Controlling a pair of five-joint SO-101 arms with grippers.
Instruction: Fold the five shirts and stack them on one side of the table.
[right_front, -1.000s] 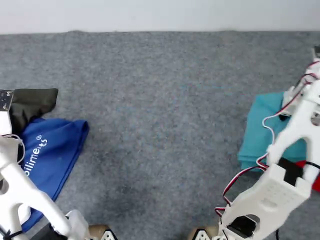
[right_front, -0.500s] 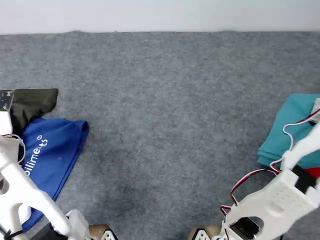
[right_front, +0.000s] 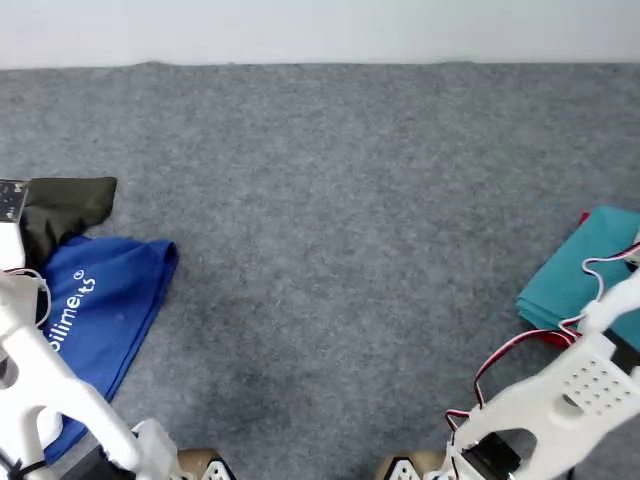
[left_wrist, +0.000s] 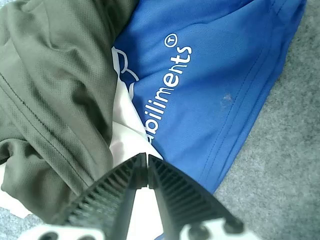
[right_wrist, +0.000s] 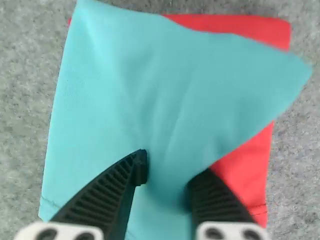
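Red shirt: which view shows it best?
Right wrist view: the red shirt lies under the teal shirt, two edges exposed. The high view catches a red sliver; left wrist view faces the blue shirt.

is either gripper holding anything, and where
Nothing clearly. Left gripper is shut and empty; right gripper is open, jaws astride the teal shirt near its edge.

The table (right_front: 330, 200) wears a mottled grey felt. At eight o'clock lies a royal blue shirt (right_front: 105, 300) with white lettering, a dull olive shirt (right_front: 65, 205) at nine, and plain white cloth (left_wrist: 127, 135) peeking between them. At four o'clock a teal shirt (right_front: 585, 270) tops a bright red shirt (right_wrist: 250, 175). The arms (right_front: 560, 395) are white, trailing red, white and black wires (right_front: 497, 355); their ribbed fingers (right_wrist: 115, 185) are black.
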